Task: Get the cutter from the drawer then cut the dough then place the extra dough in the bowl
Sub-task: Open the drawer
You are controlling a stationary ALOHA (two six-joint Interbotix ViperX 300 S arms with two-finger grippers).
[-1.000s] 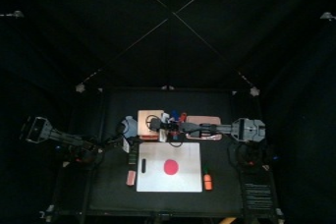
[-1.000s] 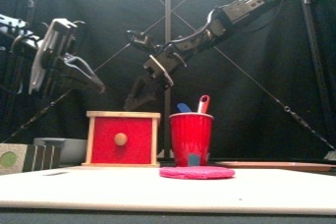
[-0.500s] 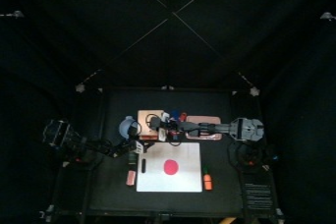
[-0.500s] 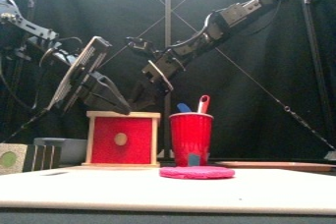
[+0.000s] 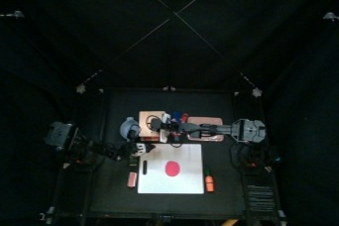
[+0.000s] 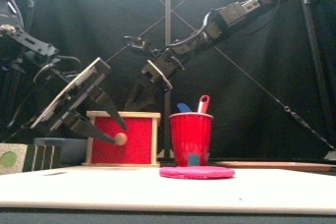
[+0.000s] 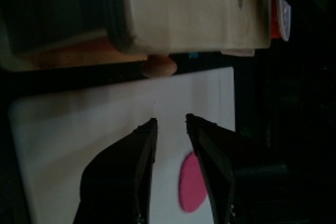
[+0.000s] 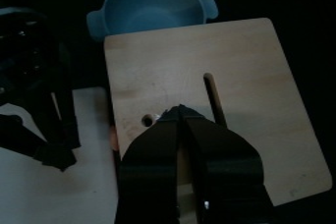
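Observation:
The pale wooden box [image 6: 125,138] stands behind the white board [image 5: 185,182], its red drawer front closed, with a round knob [image 7: 160,66]. My left gripper [image 6: 108,130] hangs open just in front of that knob, its jaws [image 7: 171,130] apart and holding nothing. On the board lies a flat red dough disc [image 5: 171,168], pink and low in the front view [image 6: 197,172]. My right gripper [image 8: 182,116] sits shut over the box's top [image 8: 197,71]. The blue-grey bowl [image 8: 151,7] stands beside the box. No cutter shows.
A red cup [image 6: 191,138] with a blue and a red toy knife stands right of the box. A small pink toy lies at the board's left [image 5: 131,178] edge and an orange one at its right [image 5: 208,183].
My left arm has swung down and in toward the drawer front, and its jaws have gone from shut to open. The right arm has stayed still.

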